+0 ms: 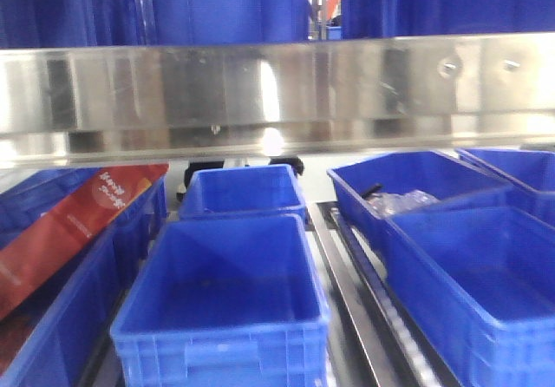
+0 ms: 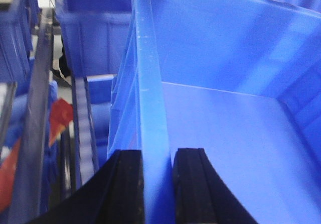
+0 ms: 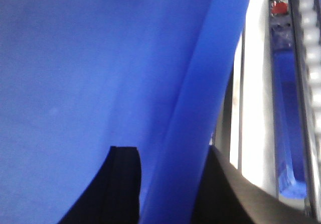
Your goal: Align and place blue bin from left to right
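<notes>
blue bin: large bright-blue rectangular plastic crate with glossy smooth walls and a thick, flat flanged rim; its inside shows smooth blue floor and walls.
where it is: held by its rim in both grippers, above grey metal rails and lower blue crates in the left wrist view; I cannot tell which crate it is in the front view.
left gripper: two matte black fingers closed narrowly on the rim, one inside the wall and one outside, both touching it.
right gripper: black fingers clamped either side of the blue bin's rim; a row of white rollers runs beside it.
steel beam: shiny brushed stainless, crossing the front view horizontally.
middle row: two open blue plastic crates, the near middle crate and the far middle crate.
right side: three blue crates; the rear right crate holds a crumpled clear plastic bag.
left crate: a flat red printed carton leans across it.
above the beam: blurred blue crates, count unclear.
</notes>
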